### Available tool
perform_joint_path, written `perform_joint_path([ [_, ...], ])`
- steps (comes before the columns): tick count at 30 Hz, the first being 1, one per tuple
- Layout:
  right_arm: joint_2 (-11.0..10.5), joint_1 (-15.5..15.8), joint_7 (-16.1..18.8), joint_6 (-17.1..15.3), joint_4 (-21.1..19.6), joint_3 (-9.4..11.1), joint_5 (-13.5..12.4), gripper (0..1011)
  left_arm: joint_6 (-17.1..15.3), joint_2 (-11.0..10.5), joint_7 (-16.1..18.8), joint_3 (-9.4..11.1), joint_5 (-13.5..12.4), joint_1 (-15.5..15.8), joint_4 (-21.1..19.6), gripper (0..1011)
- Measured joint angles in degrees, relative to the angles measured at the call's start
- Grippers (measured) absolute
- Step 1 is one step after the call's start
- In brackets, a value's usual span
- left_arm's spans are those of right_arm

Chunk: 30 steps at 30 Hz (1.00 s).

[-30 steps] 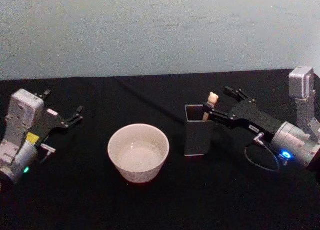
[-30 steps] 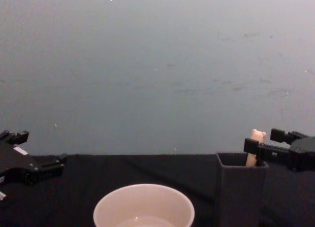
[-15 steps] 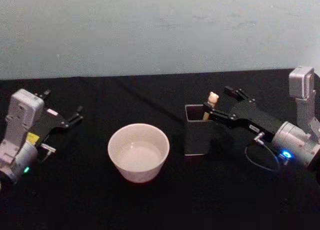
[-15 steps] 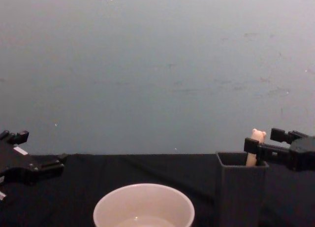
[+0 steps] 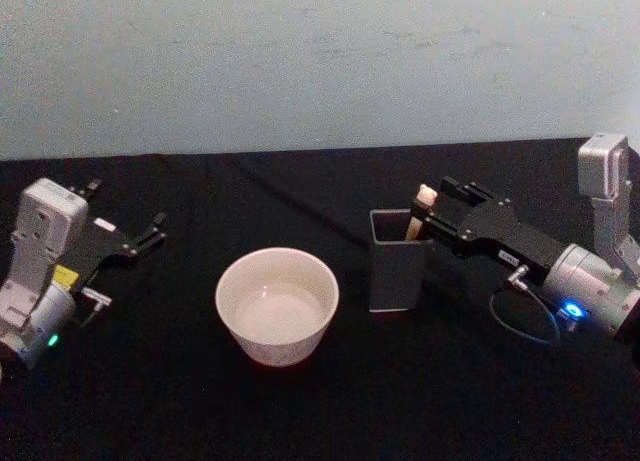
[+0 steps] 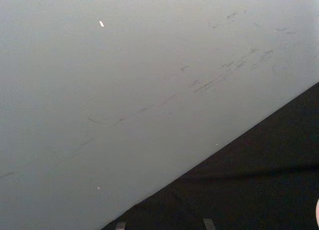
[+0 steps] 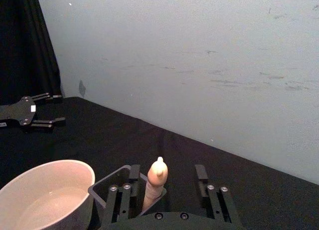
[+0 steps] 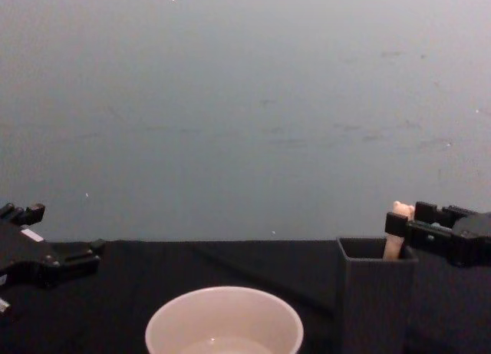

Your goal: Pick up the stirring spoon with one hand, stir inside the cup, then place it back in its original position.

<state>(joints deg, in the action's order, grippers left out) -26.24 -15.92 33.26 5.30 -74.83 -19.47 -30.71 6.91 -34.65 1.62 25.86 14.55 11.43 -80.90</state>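
Right pincer (image 5: 432, 200) closing, astride stirring spoon (image 5: 422, 195)

We see a dim room. The pale wall (image 5: 320, 61) is the brightest part, lit softly and evenly. The black counter (image 5: 320, 401) swallows the light and stays very dark. The cup (image 5: 277, 306) stands out pale against it. A blue light (image 5: 570, 309) and a green light (image 5: 51, 339) glow at the sides.

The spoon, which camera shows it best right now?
The right wrist view: the spoon stands close up, handle between the open fingers of the right gripper. The head and chest views show its top, small, poking from the holder.
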Motion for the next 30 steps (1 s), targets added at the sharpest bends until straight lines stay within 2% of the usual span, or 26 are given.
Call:
perform_joint_path([
  [3,0.0,0.0,-0.01,0.0,0.0,0.0,0.01,622,0.0,0.0,0.0,0.0,0.0,0.0,0.0,1001],
  [4,0.0,0.0,-0.01,0.0,0.0,0.0,0.02,553,0.0,0.0,0.0,0.0,0.0,0.0,0.0,1001],
  [11,0.0,0.0,-0.01,0.0,0.0,0.0,0.05,348,0.0,0.0,0.0,0.0,0.0,0.0,0.0,1001],
  [12,0.0,0.0,-0.02,0.01,0.0,0.0,0.05,289,0.0,0.0,0.0,0.0,0.0,0.0,0.0,1001],
  [16,0.0,0.0,-0.02,0.01,0.0,0.0,0.05,215,0.0,0.0,0.0,0.0,0.0,0.0,0.0,1001],
  [30,0.0,0.0,-0.01,0.0,0.0,0.0,0.05,215,0.0,0.0,0.0,0.0,0.0,0.0,0.0,1001],
])
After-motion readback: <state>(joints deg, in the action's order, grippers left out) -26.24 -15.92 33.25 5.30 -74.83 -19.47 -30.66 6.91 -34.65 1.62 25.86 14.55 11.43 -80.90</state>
